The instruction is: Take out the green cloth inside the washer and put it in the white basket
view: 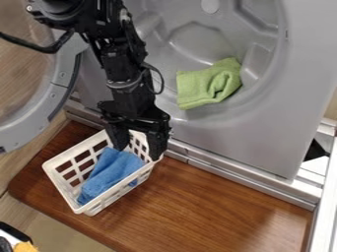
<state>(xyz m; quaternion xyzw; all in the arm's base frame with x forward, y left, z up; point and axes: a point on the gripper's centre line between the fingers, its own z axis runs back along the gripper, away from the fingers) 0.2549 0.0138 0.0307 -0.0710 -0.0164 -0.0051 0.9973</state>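
Note:
The gripper point(138, 147) hangs over the back right end of the white basket point(84, 208), its two fingers spread apart with nothing held between them. Inside that basket a blue cloth point(113, 172) lies bunched, just below and in front of the fingertips. The green cloth point(209, 82) rests crumpled in the lower part of the grey washer drum point(191, 54), to the upper right of the gripper and apart from it.
The round washer door point(56, 96) stands open at the left. A brown wooden board point(217, 202) lies below the washer front point(256, 142) and bears the basket. White rails run along the right edge, and an orange item point(25, 247) is at the bottom left corner.

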